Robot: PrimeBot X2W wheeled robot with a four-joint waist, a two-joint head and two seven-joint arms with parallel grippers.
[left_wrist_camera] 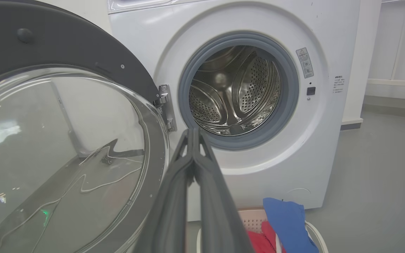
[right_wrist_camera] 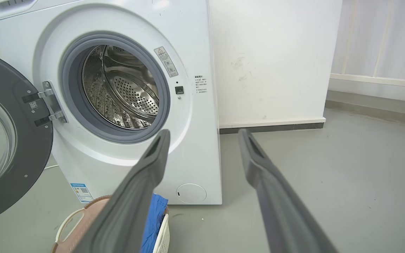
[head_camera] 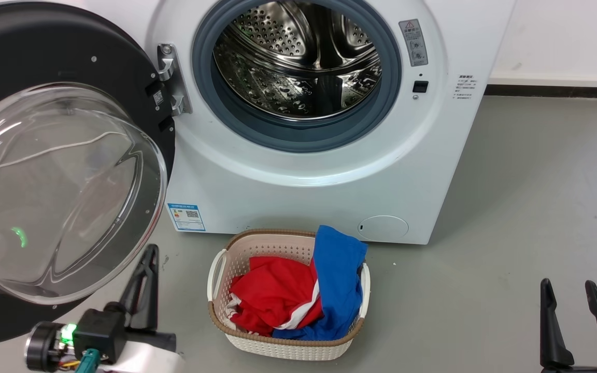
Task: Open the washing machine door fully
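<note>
In the head view, the door [head_camera: 60, 191] is being shown swung wide at the left of the frame, with its glass bowl facing the camera. The left hand [head_camera: 145, 269], fingers pressed together, is being held at the lower left just beside the bowl's rim; contact cannot be told. The right hand [head_camera: 568, 285] is being held spread at the lower right, well apart from the door.

In the left wrist view, the door [left_wrist_camera: 65, 158] is being seen at the left, and the left hand [left_wrist_camera: 192, 133] is being pointed near the hinge [left_wrist_camera: 165, 107]. Any push being made on curved glass is likely to slip.

In the right wrist view, the right hand [right_wrist_camera: 204, 135] is being held spread, and the door [right_wrist_camera: 19, 147] is being seen at the left edge. The hinge could be forced past its stop, or the basket [right_wrist_camera: 69, 221] knocked by a low sweep.
</note>
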